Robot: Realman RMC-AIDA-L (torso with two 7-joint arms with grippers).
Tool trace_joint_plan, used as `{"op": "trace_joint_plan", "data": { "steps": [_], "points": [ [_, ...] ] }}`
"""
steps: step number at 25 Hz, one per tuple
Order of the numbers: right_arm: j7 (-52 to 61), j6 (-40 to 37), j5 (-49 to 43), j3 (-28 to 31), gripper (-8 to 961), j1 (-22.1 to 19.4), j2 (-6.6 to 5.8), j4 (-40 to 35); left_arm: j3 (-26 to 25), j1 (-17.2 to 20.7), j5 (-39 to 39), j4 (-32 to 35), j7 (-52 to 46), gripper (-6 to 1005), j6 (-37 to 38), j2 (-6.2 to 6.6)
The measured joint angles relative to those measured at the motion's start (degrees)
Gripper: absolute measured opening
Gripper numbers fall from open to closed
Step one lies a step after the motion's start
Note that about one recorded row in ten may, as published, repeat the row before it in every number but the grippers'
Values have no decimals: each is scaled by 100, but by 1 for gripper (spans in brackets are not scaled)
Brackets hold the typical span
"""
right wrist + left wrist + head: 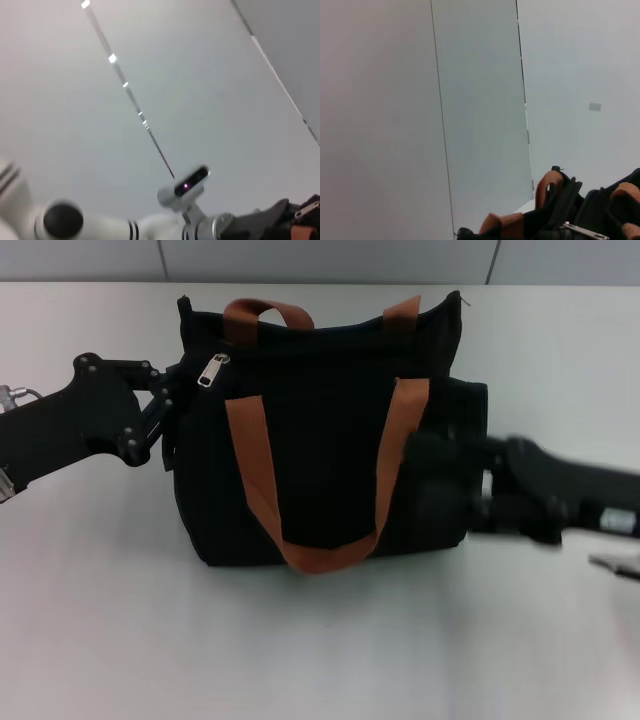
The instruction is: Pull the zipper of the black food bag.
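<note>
- The left gripper (172, 400) is pressed against the upper left corner of the black food bag (320, 440), its linkage fingers lying against the fabric just below and beside the zipper (211, 370); whether they are spread or pinched on anything cannot be made out from here.
- The right gripper (440, 485) is moving over the bag's right side — its fingers merge with the black fabric, so their state cannot be told either.
- The silver pull tab hangs at the left end of the top edge (the left wrist view catches it too, beside the orange-brown handles (262, 470)).
- To do this step well, I judge the right fingers should close on the tab itself, not the cloth, and draw along the track towards the right while the other arm steadies the soft body.
- Likely hindrance: the far strap loop (266, 312) arches right over the track, and the tote stands alone on a pale table (320, 650) — it may slide or sag.
</note>
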Motion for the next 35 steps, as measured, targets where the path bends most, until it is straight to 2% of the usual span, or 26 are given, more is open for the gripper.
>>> {"op": "trace_joint_plan", "data": {
  "steps": [5, 13, 20, 29, 35],
  "points": [
    [1693, 262, 93, 35, 816, 572, -30, -293, 0, 26, 0, 3, 55, 29, 4, -7],
    [3327, 869, 67, -12, 816, 1362, -147, -595, -35, 58, 0, 2, 64, 29, -13, -19],
    [4539, 1344, 38, -571, 817, 1945, -184, -606, -71, 81, 0, 3, 73, 29, 21, -29],
    [5492, 1898, 38, -1339, 816, 2435, -162, -655, -70, 88, 0, 2, 192, 29, 32, -27],
    [5734, 2199, -24, -1544, 817, 2561, -143, -657, -65, 78, 0, 3, 214, 29, 43, -26]
  ]
}}
